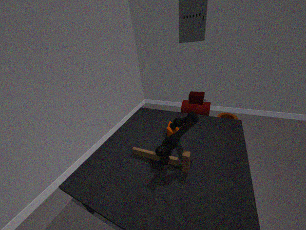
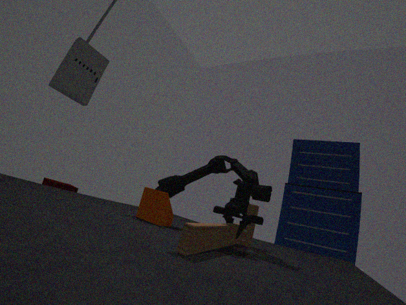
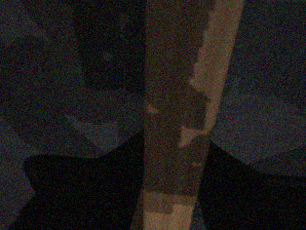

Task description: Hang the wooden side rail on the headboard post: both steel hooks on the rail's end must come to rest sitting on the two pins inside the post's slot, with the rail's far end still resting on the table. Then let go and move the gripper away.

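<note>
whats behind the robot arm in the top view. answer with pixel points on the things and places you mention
Behind the arm, the wooden rail (image 1: 145, 152) (image 2: 206, 238) (image 3: 177, 58) shows on both sides of it, with dark table (image 1: 210, 192) (image 2: 98, 262) around. The stretch of rail where the gripper (image 1: 163, 162) (image 2: 233, 229) grips is covered there.

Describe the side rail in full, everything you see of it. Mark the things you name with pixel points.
The long, pale brown wooden side rail (image 1: 144, 153) (image 2: 206, 237) (image 3: 175, 63) is a straight, squared bar that looks like plain wood, taller than it is thick. It lies across the dark table (image 1: 210, 192) (image 2: 98, 269), standing on its narrow edge. The black gripping tool (image 1: 164, 160) (image 2: 234, 226) is shut on it, nearer the end by the upright wooden headboard post (image 1: 186, 162) (image 2: 253, 211). Shadow falls on its upper face. Its steel hooks cannot be made out, nor whether they sit on the pins.
</note>
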Robot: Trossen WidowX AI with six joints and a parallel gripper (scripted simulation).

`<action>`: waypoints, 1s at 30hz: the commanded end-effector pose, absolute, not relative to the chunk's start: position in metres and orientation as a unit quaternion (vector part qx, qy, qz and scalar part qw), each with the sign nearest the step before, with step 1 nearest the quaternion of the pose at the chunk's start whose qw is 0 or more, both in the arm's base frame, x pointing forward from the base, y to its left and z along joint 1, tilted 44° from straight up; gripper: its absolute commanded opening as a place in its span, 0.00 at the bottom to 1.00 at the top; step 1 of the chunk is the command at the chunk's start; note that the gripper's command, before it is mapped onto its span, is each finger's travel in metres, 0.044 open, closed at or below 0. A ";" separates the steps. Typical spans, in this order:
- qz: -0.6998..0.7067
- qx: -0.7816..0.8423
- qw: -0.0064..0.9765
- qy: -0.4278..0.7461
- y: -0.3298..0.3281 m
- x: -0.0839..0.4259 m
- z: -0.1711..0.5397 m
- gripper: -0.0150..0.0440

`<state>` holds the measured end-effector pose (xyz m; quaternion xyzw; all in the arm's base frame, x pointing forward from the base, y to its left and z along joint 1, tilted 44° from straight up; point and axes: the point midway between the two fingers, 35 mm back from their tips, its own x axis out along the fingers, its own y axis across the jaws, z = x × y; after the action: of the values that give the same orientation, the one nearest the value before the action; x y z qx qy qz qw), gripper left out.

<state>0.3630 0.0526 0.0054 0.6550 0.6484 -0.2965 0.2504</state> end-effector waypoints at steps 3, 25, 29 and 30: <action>-0.292 0.659 0.259 0.643 0.047 0.367 0.010 0.25; -0.292 0.659 0.259 0.643 0.046 0.368 0.012 0.25; -0.292 0.659 0.259 0.643 0.047 0.369 0.012 0.25; -0.292 0.659 0.259 0.643 0.047 0.369 0.012 0.25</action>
<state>0.3639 0.0505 0.0084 0.6555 0.6480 -0.2958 0.2508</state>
